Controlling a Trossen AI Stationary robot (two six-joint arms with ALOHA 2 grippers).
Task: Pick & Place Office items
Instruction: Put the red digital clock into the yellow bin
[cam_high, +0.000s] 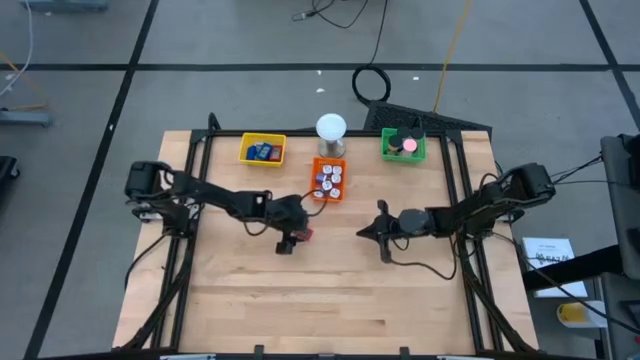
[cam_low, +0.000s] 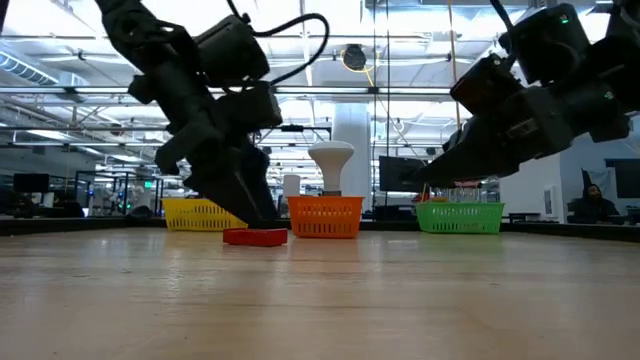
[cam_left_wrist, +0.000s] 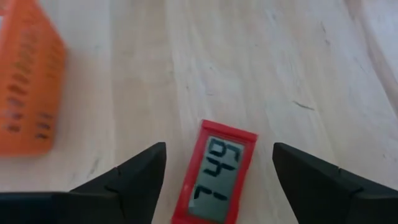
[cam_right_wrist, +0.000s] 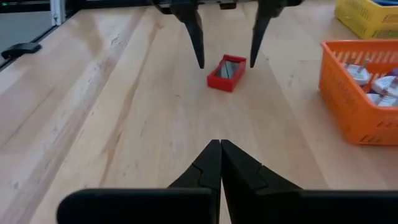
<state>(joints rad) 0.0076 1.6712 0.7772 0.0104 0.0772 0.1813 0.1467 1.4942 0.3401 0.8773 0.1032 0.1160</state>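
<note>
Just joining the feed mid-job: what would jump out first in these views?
The small red rectangular block with a grey display face lies flat on the wooden table just in front of the orange mesh tray. The left gripper stands over it, fingers open either side, not gripping. The right gripper hangs shut farther right, pointing at the block.

Two dark jointed arms, black cables
</note>
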